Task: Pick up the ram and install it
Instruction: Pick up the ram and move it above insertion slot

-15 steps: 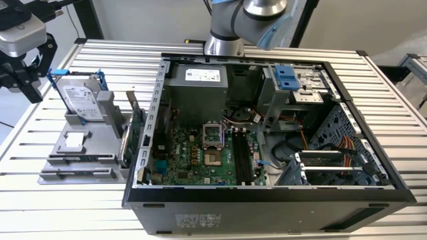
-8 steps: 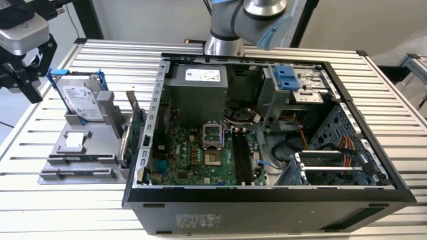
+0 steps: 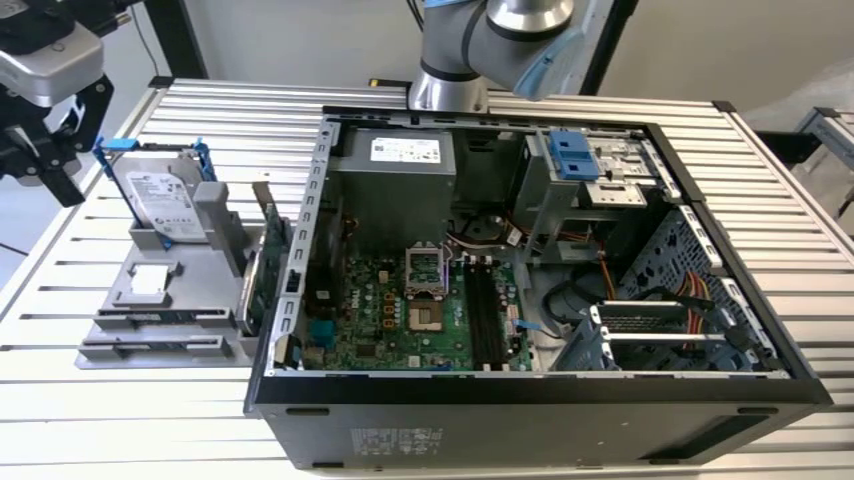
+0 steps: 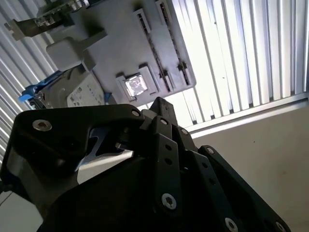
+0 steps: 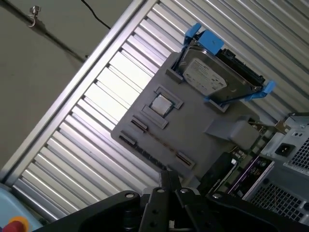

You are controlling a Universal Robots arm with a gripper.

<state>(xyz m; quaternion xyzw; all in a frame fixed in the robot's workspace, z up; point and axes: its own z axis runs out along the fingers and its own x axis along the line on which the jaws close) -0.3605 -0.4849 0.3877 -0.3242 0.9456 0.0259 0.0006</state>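
Note:
The ram (image 3: 158,320) looks like a thin dark strip standing on edge in a long slot of the grey holder (image 3: 200,300), left of the computer case in the exterior view; in the first wrist view the ram (image 5: 159,145) shows as a fine line along that slot. My gripper (image 3: 60,185) hangs high at the exterior view's far left, up and to the left of the holder and well apart from it. In both wrist views the gripper (image 5: 169,180) (image 4: 157,106) has its fingers meeting at the tips with nothing between them. Black memory slots (image 3: 483,310) run along the motherboard.
On the holder stand a hard drive (image 3: 167,205) in a blue bracket, a small square chip (image 3: 154,282) and a green expansion card (image 3: 267,265) on edge beside the open computer case (image 3: 534,385). The arm's base (image 3: 447,85) is behind the case.

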